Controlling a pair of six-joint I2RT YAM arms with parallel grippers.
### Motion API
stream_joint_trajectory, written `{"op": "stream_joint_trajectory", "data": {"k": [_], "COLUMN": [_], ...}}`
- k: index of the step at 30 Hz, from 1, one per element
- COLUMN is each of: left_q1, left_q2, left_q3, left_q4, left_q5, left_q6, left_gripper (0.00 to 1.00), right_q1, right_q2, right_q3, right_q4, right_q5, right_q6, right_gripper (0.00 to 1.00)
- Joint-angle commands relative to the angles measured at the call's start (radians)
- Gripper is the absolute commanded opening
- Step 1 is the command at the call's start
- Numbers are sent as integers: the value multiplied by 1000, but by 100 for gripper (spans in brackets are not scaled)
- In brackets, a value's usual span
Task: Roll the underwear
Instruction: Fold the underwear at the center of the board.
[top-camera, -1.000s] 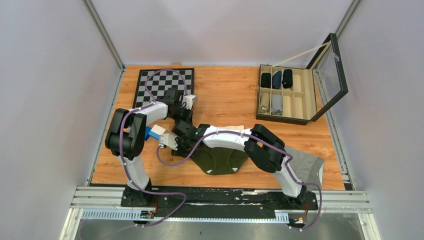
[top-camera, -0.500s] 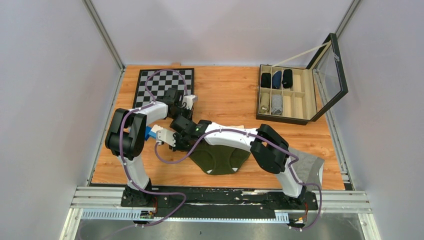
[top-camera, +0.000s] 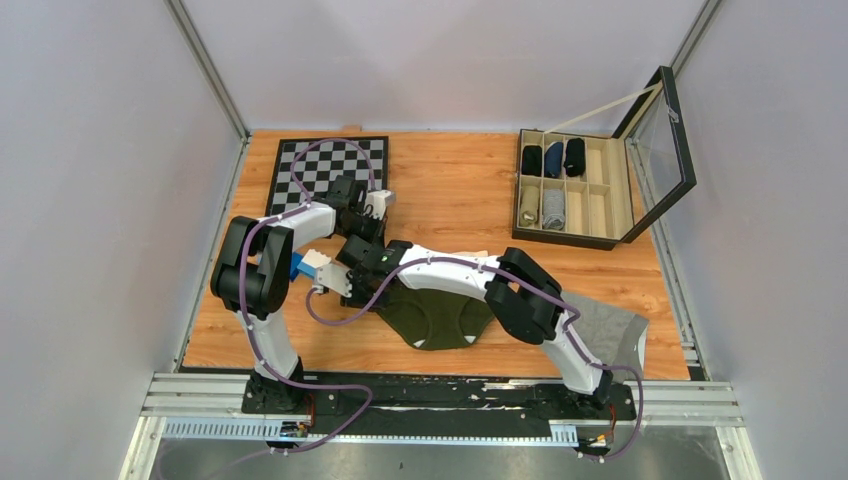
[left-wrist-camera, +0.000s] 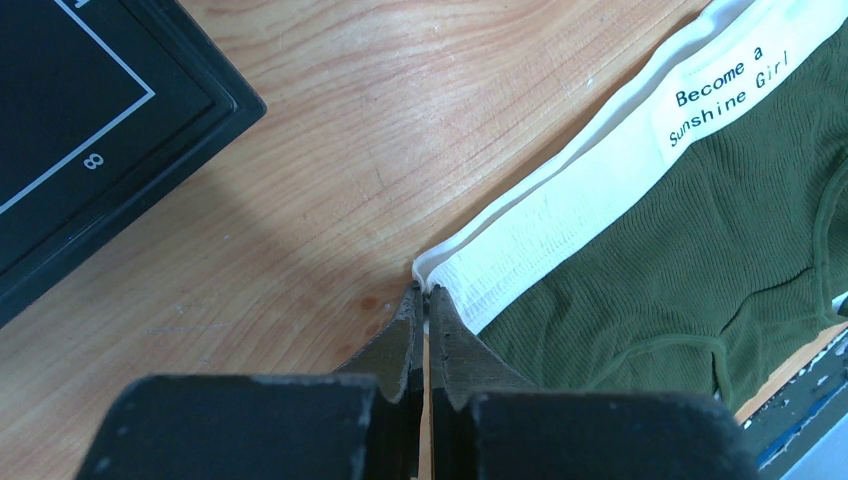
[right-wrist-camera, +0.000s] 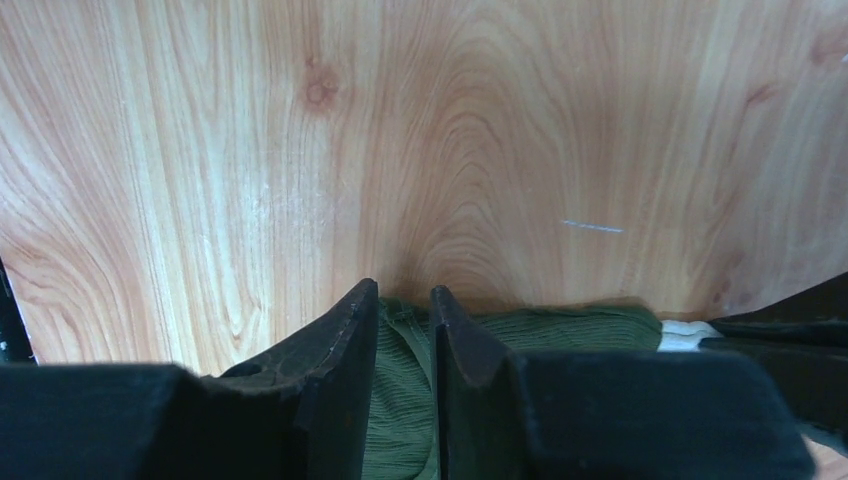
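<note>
Left gripper (left-wrist-camera: 422, 292): fingers pressed together, nipping the left corner of the white waistband (left-wrist-camera: 600, 170), just right of the chessboard (top-camera: 325, 170) at the table's (top-camera: 450, 200) far left. Right gripper (right-wrist-camera: 400, 300): reaches across to the left, just near of the left one; fingers nearly closed, around a fold of green fabric at the garment's left edge. Underwear (top-camera: 440, 318): dark green, lying flat at table centre toward the near side, waistband on the far edge. Grey garment (top-camera: 612, 330): near right, partly under the right arm. Open compartment box (top-camera: 575, 195): far right, holding rolled items.
</note>
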Motion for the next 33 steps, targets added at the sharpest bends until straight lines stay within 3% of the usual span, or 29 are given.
{"op": "stream_joint_trajectory", "data": {"k": [1,6,24,29,31,33], "left_q1": [6,7,6,7,7,10], "left_q2": [18,23,31,39,39,33], "left_q3": [16,21,25,34,47,65], "left_q4": [-24,-26,-35,-46,-60,-86], "left_q5": [4,3,5,6,5,5], "left_q6": [31,33,40,42,47,57], "left_gripper": [0,0,0,0,0,0], "right_q1": [4,5,6,5,5,6], "right_q2": [7,-17,17,27,18,7], "right_q3": [19,30,-24,-28,-3,45], "right_q4": [-26,-36,-23,-25,-28,-41], "right_q5": [11,4,30,15,2,-14], "right_q6": [26,33,28,19,21,49], "right_gripper": [27,33,34,7,0,0]}}
